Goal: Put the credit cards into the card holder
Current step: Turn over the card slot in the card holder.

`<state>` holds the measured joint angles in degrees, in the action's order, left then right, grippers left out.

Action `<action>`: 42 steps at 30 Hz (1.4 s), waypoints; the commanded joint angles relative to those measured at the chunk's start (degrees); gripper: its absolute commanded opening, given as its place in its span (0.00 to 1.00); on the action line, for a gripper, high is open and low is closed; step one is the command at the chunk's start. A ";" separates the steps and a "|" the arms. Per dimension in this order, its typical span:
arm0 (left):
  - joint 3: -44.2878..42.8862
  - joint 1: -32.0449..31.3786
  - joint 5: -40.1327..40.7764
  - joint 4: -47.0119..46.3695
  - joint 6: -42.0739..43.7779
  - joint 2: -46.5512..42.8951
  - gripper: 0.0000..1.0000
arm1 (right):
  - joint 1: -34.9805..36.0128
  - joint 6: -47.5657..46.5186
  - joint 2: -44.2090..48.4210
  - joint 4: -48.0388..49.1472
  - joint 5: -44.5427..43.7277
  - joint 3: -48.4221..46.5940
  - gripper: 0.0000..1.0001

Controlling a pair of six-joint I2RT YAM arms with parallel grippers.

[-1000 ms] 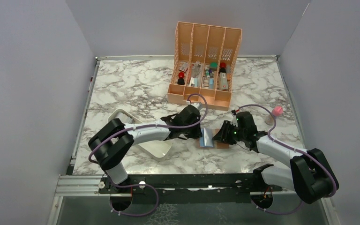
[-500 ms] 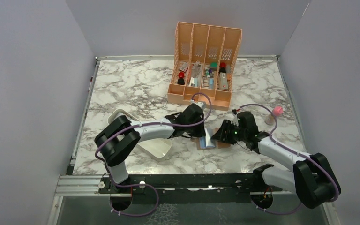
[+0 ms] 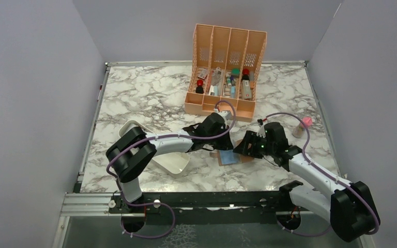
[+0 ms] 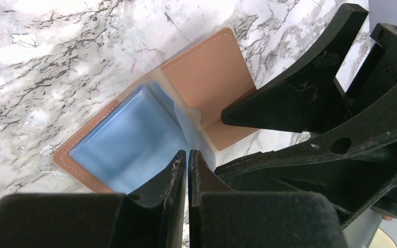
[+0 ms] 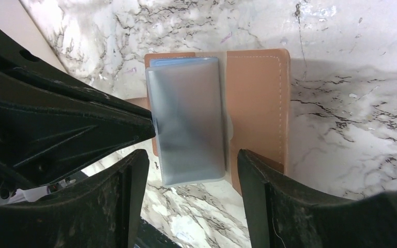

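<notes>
Plastic sleeve [image 5: 188, 119] of card holder [image 5: 258, 103] between near-shut left jaws

Marble-patterned tabletop [image 3: 134, 93] — plain, perhaps pale-lilac walls [image 3: 31, 77] around

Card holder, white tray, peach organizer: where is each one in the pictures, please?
card holder [image 4: 207, 77], left wrist view, on its open brown panel.
white tray [image 3: 174, 162], top external view, on its bare near corner.
peach organizer [image 3: 207, 107], top external view, on its front wall.
</notes>
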<state>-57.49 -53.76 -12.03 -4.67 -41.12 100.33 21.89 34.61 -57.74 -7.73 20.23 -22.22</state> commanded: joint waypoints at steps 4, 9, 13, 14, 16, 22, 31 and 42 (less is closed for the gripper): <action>-3.50 0.23 3.58 3.33 0.77 0.08 0.09 | 2.27 -1.44 -0.47 -3.63 -5.15 -3.53 0.70; -1.59 1.29 2.49 1.20 0.21 -1.58 0.09 | 7.87 0.01 -2.63 -5.44 -11.58 -6.44 0.70; -1.84 1.33 1.53 1.32 0.08 -0.64 0.09 | 11.36 1.44 -4.43 -8.35 -19.11 -8.16 0.72; -1.95 1.45 1.74 1.96 0.16 -0.42 0.09 | 11.74 1.62 -4.37 -8.65 -20.34 -8.19 0.72; -2.16 1.64 2.91 3.82 0.24 -0.35 0.09 | 12.49 2.00 -4.25 -8.96 -22.41 -8.14 0.74; -0.73 2.93 6.05 7.14 -0.22 -2.51 0.09 | 14.95 2.33 -5.87 -6.38 -23.37 -7.99 0.71; 3.31 3.06 12.33 13.24 -0.09 -7.90 0.11 | 20.29 4.06 -11.62 -8.35 -29.31 -11.92 0.71; 8.28 3.18 12.39 12.82 -0.32 -10.07 0.13 | 25.23 5.34 -19.07 -11.27 -35.94 -16.98 0.73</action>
<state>-50.37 -50.70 -0.75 8.51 -41.12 92.47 45.87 38.96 -74.72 -16.84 -11.27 -37.04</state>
